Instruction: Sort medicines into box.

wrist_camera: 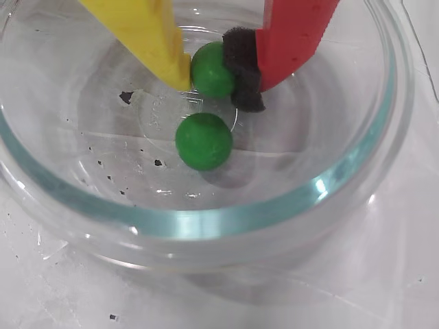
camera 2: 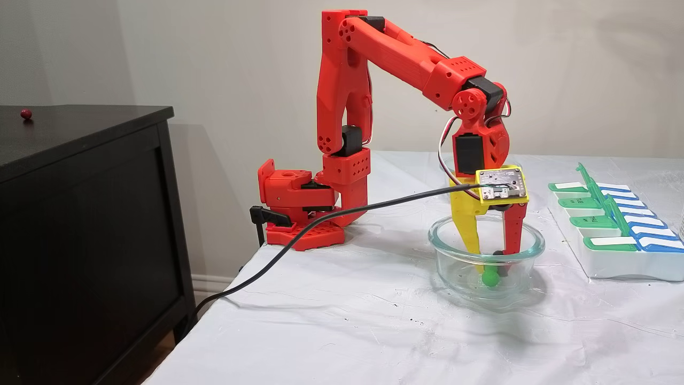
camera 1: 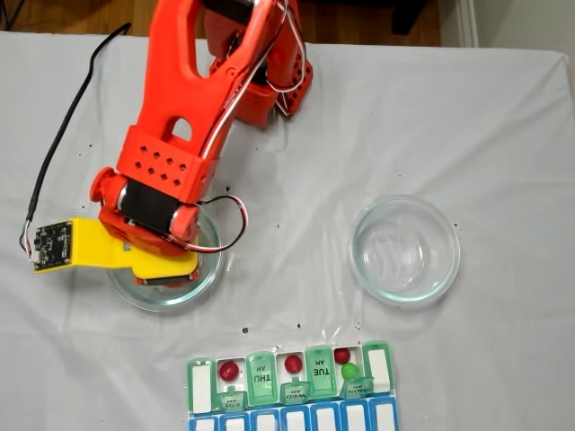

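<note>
In the wrist view my gripper [wrist_camera: 215, 71] is shut on a green medicine ball [wrist_camera: 211, 68], pinched between the yellow finger [wrist_camera: 154, 38] and the red finger's black pad [wrist_camera: 241, 65]. A second green ball [wrist_camera: 204, 141] lies loose just in front on the floor of the glass dish [wrist_camera: 206, 223]. A fixed view from above shows the gripper [camera 1: 166, 272] down in that dish [camera 1: 216, 260]. The box [camera 1: 377, 368] sits near the front edge with three dark red balls [camera 1: 229, 369] [camera 1: 292, 363] [camera 1: 341, 356] and a green one [camera 1: 349, 370] in open compartments. From the side, the gripper [camera 2: 491, 262] reaches into the dish [camera 2: 454, 262].
An empty second glass dish [camera 1: 404, 249] stands to the right of the arm. A black cable [camera 2: 320, 219] trails off the table's left edge. A black cabinet [camera 2: 85, 214] stands beside the table with a red ball [camera 2: 25, 113] on top.
</note>
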Controlling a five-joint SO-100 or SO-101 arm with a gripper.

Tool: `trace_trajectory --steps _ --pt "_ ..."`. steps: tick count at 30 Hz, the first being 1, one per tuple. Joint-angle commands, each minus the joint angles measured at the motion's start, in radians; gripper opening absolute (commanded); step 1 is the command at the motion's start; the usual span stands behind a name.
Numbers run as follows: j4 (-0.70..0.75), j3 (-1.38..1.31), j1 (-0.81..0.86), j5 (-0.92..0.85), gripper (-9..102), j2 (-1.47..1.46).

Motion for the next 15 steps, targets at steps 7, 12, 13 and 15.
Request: trace_trajectory --steps 7,12,13,15 --pt "0.153 -0.058 0.034 -0.069 0 0.36" --pt "0.198 -0.106 -0.011 -0.049 0 0.466" --pt "0.183 -0.101 -0.04 -0.023 0 0.488" --pt "0.133 -0.078 -0.092 0.018 0 0.517"
